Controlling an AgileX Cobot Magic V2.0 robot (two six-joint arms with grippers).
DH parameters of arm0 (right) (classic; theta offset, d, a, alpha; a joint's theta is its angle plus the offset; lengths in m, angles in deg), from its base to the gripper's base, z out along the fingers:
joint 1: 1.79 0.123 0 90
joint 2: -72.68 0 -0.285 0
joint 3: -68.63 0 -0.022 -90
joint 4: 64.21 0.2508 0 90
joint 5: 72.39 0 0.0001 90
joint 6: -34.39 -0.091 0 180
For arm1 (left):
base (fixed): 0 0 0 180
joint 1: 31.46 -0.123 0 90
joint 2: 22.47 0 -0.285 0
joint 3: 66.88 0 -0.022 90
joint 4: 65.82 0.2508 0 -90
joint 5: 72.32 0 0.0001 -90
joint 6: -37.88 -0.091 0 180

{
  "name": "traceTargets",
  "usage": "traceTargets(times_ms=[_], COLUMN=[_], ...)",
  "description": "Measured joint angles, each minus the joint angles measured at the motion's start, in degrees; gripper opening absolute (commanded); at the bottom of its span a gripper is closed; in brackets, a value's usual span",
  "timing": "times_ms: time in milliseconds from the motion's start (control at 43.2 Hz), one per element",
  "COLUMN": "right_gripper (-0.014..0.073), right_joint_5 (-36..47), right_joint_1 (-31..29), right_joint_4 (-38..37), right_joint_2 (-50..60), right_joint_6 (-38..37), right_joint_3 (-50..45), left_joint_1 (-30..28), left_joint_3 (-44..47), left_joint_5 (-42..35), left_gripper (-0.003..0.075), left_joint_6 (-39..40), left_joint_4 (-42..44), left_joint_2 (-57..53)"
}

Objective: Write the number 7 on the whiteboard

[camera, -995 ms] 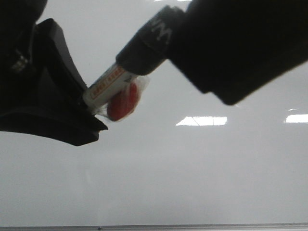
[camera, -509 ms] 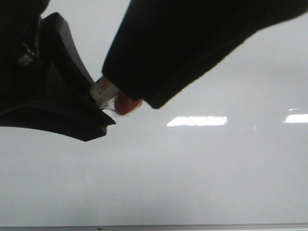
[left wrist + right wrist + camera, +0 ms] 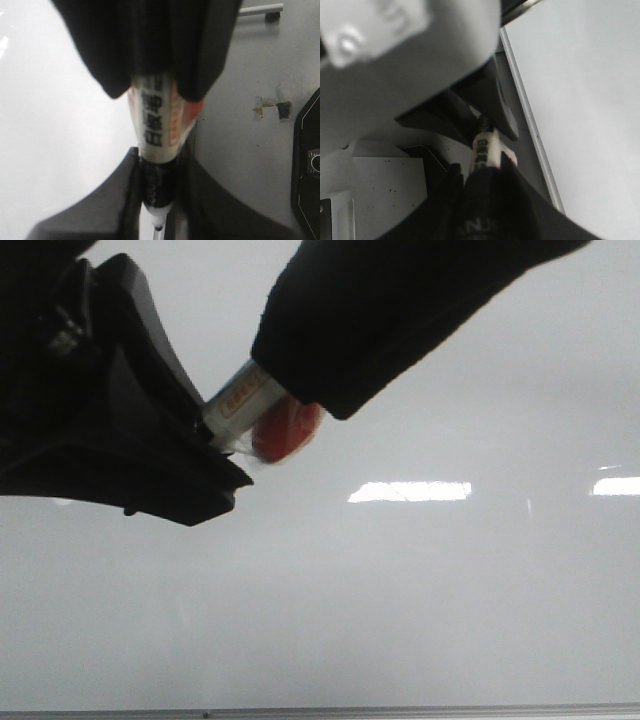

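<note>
Both grippers, left (image 3: pixel 205 435) and right (image 3: pixel 300 405), have jaws clamped on the marker (image 3: pixel 245 400) above the blank whiteboard (image 3: pixel 420 600); open the left gripper to leave it with the right.

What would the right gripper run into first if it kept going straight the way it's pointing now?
Most likely the left gripper. The right gripper points along the marker that both grippers clamp, so the left fingers sit directly ahead. Depth is unclear, but the whiteboard looks off that line.
</note>
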Motion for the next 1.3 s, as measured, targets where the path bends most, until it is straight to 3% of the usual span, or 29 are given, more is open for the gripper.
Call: traceTargets(times_ms=[139, 208, 324, 417, 532, 856, 1157, 1296], right_gripper=[-0.0068, -0.0068, -0.0068, -0.0068, -0.0068, -0.0068, -0.0058, -0.0057], right_joint_5=[0.95, 1.72, 2.3, 2.52, 3.55, 4.58, 4.72, 9.33], right_joint_1=[0.0, 0.0, 0.0, 0.0, 0.0, 0.0, 0.0, -2.2], right_joint_4=[0.12, 0.33, 0.46, 0.46, 0.46, 0.46, 0.46, 0.46], right_joint_2=[0.11, 0.11, 0.11, 0.11, 0.11, 0.11, 0.0, -1.47], right_joint_6=[0.22, 0.22, 0.22, 0.22, 0.22, 0.3, -0.07, -5.86], right_joint_3=[0.35, 0.48, 0.48, 0.48, 0.48, 0.48, 0.48, 0.48], left_joint_1=[-0.4, -1.05, -2.3, -2.74, -2.74, -2.74, -2.74, -2.74], left_joint_3=[0.12, 0.21, 0.21, 0.33, 1.2, 9.05, 14.36, 14.54], left_joint_5=[0.67, 1.37, 1.59, 2.21, 4.0, 7.36, 7.45, 7.45], left_gripper=[0.0113, 0.0237, 0.0519, 0.0621, 0.0556, -0.0015, -0.002, -0.002], left_joint_6=[0.0, -0.38, -0.03, 0.73, 0.95, 1.6, 1.93, 1.93], left_joint_4=[-0.09, -0.13, -0.13, -0.13, -2.85, -15.18, -18.7, -18.83], left_joint_2=[-2.44, -3.99, -6.53, -8.72, -12.81, -32.65, -44.32, -44.98])
